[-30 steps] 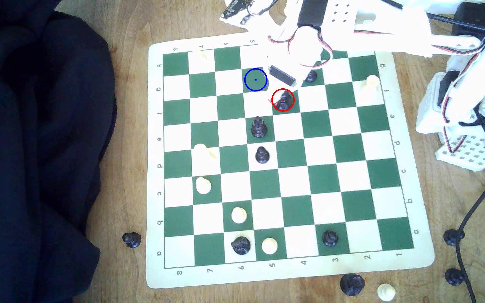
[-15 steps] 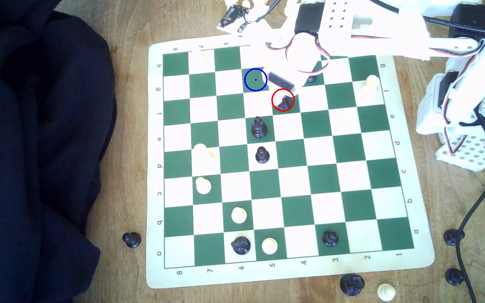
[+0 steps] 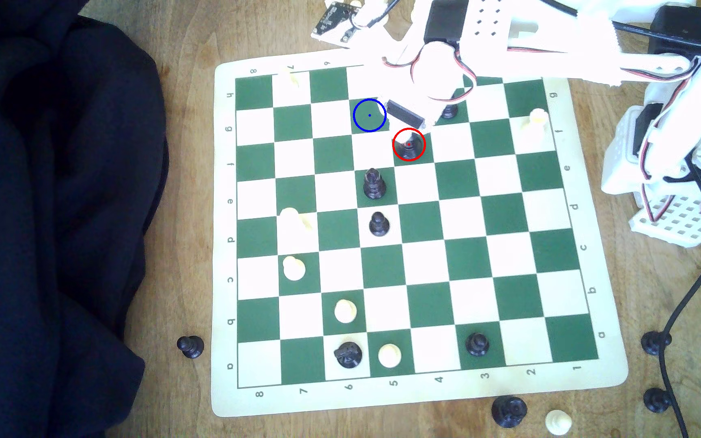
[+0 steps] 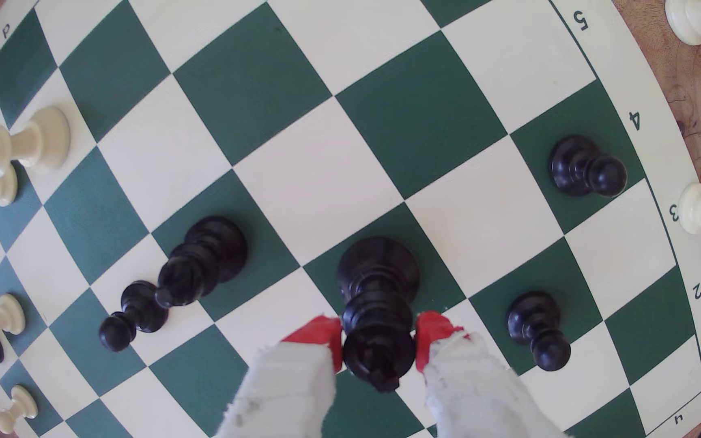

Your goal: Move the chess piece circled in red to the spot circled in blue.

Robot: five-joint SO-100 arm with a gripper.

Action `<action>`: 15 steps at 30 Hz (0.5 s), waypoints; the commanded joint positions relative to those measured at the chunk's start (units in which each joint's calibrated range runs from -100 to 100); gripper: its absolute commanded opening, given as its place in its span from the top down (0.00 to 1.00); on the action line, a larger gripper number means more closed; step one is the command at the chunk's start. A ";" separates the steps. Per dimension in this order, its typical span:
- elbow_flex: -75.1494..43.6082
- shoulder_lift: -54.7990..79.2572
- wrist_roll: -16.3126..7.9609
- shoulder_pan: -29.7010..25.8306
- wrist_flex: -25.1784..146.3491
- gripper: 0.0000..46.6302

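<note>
CHANGE: arm shifted slightly over the last second; jaws [image 4: 379, 343] now closed against the head of the chess piece [image 4: 376, 295] | PIECE: base still on its red-ringed square [image 3: 408, 144] | MEANING: grip likely set, lift pending | TARGET: blue-ringed spot [image 3: 369, 115], one square diagonally off, empty | SURFACE: flat board [image 3: 424, 269] on wooden worktop [image 3: 180, 236]; black pawns [image 4: 538, 330] near the jaws.
</note>
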 commanded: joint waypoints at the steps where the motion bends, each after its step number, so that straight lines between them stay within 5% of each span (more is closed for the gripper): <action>1: -4.89 -1.09 0.29 -0.40 0.92 0.89; 15: -17.40 -1.43 0.54 -1.88 12.88 0.97</action>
